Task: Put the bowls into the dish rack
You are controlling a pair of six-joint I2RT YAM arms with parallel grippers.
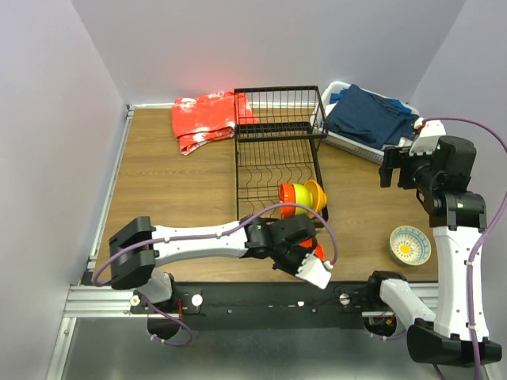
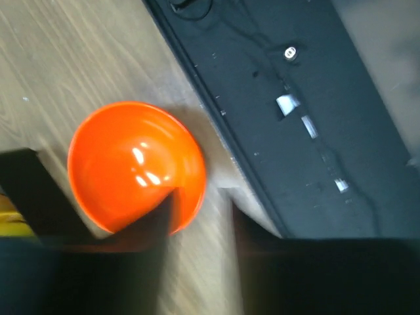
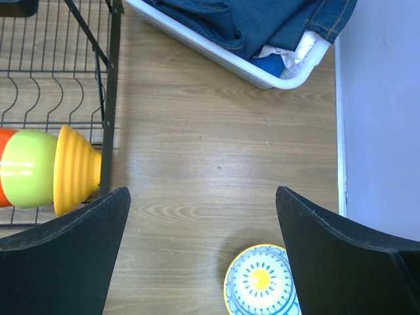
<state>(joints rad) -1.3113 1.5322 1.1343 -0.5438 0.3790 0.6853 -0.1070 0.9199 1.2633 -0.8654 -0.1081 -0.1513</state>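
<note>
At near table edge, left gripper (image 1: 309, 256) is positioned over a red-orange bowl (image 2: 134, 164); fingers are seen nearly closed with nothing clamped, though the wrist view is blurred. That bowl is stood upright and empty on the table (image 2: 79, 52), just beside the black base rail (image 2: 295, 98).

Right gripper (image 3: 202, 197) is held above the table, jaws wide apart, empty. Below it, white bowl with blue pattern (image 3: 260, 282) is set on bare wood, well apart from the dish rack (image 3: 108, 79).

Within the rack's near right part, three bowls are nested on their sides: second red-orange bowl (image 1: 287, 192), lime green bowl (image 3: 26, 169), yellow-orange bowl (image 3: 75, 170).

White basket (image 3: 216, 57) at far right is filled with blue cloth (image 3: 262, 20). Red cloth (image 1: 207, 119) is spread at the rack's far left.
</note>
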